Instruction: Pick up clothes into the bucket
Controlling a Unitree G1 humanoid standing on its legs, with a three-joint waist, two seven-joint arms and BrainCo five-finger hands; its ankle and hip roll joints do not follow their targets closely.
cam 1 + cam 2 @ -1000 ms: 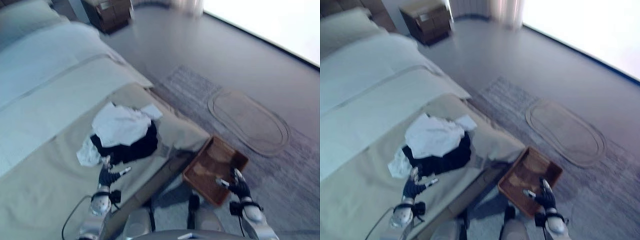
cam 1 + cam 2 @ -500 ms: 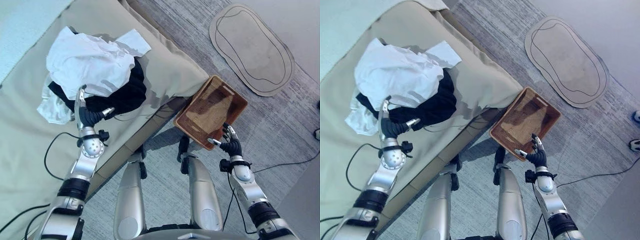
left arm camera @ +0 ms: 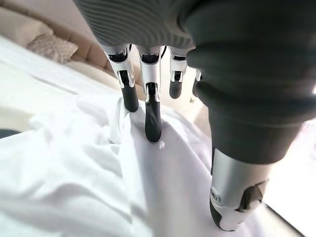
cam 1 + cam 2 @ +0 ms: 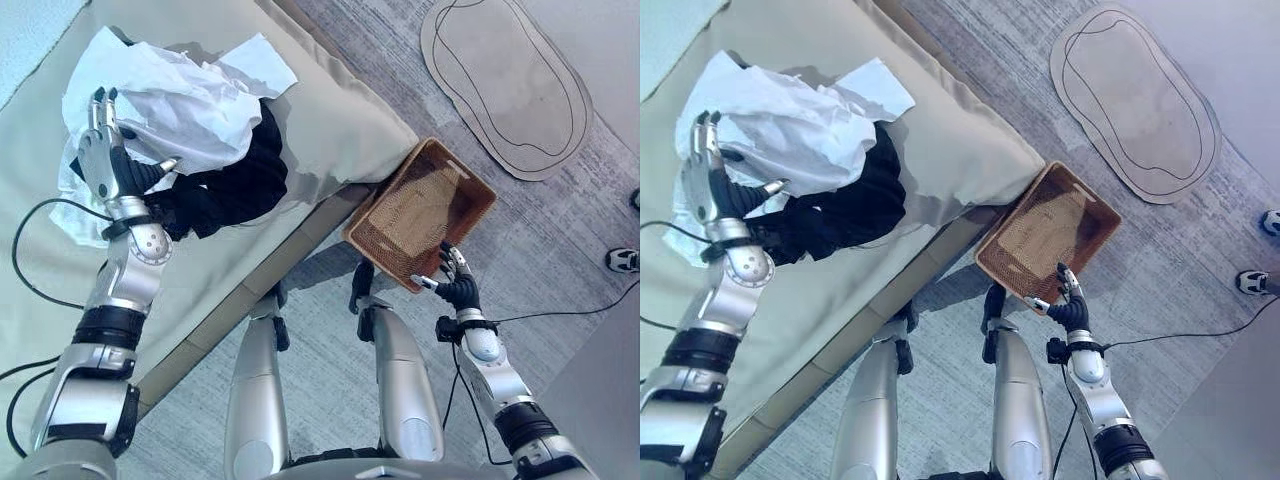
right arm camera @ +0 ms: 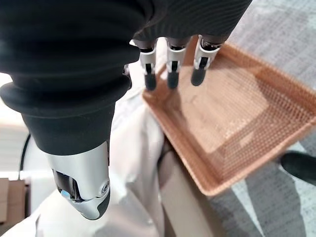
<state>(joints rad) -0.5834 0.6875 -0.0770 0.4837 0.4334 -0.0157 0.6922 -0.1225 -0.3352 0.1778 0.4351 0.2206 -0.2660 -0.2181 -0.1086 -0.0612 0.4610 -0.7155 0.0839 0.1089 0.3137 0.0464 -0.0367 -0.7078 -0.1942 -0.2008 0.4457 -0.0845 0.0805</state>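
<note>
left eye view: a heap of clothes, a crumpled white garment [image 4: 185, 90] lying over a black garment [image 4: 235, 185], is seen on the beige bed [image 4: 330, 120] near its foot edge. the left hand [image 4: 105, 165] is held over the heap's near side, fingers straight and spread, thumb out, nothing gripped. on the grey carpet [image 4: 560, 250] just beside the bed's foot corner, a brown woven basket [image 4: 425, 215] is seen with nothing in it. the right hand [image 4: 455, 290] is held at the basket's near rim, fingers relaxed and holding nothing. an oval mat [image 4: 505, 85] is seen well apart, beyond the basket, and a person's shoe [image 4: 622, 260] at the carpet's far side.

right eye view: the same layout is shown; the white garment is draped over much of the black one, which shows beneath at its lower right.

left wrist view: the straight fingers [image 3: 153, 121] are seen resting on or just above folds of white cloth; which cannot be told. the thumb is held apart.

right wrist view: the fingers are held straight over the basket's rim, with no cloth held.

the cloth is judged soft, light and limp, likely to sag and trail when lifted. a raised fold near the heap's top is judged the best place to pinch, gathered deeply so the garment is not dropped.
</note>
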